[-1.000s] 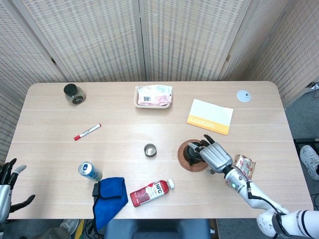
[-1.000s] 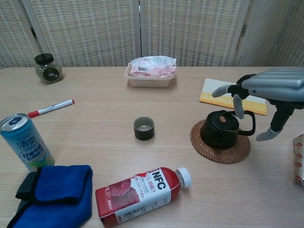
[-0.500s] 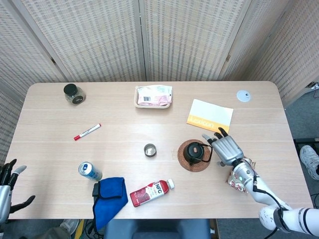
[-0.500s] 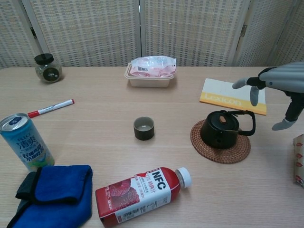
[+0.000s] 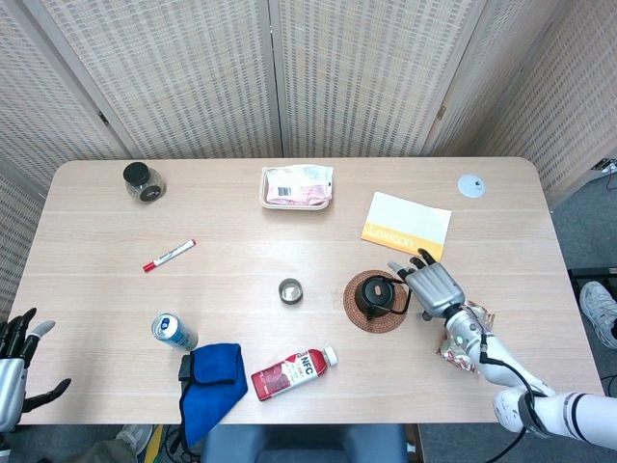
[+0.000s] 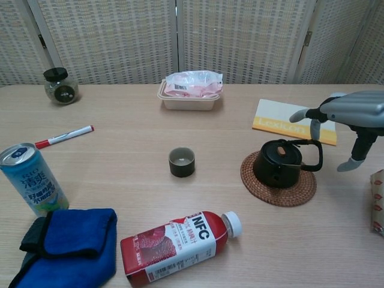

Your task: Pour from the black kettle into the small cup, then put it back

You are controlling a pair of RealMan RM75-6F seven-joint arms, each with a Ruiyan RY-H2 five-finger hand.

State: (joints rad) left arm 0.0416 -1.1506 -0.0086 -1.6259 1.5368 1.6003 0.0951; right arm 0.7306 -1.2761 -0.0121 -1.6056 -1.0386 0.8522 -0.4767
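Your right hand (image 6: 350,117) hovers just right of the kettle (image 6: 282,163), fingers spread and holding nothing. It is raised above the counter (image 6: 120,156), level with the top of the kettle's handle and not touching it. In the head view, the fingertips sit just beside the handle's right edge.

The kettle stands upright on a round woven trivet (image 6: 278,180), its handle looping out from its right side. The cup (image 6: 182,162) stands to its left, well apart, with bare counter between them.

Your left hand (image 5: 17,352) shows only at the lower left corner of the head view, fingers apart and empty, away from the work.

The step in hand looks like reaching for the handle. To do it well, bring the right hand in from the right and a little lower, so the fingers pass through the handle's loop rather than over it. Close firmly before lifting, since a loose hold could let the kettle swing and spill. Lift straight up to clear the trivet without dragging it. Carry the kettle left with the spout leading, stop over the cup, and tilt slowly. A red bottle (image 6: 180,243) lies near the front edge, below that path.
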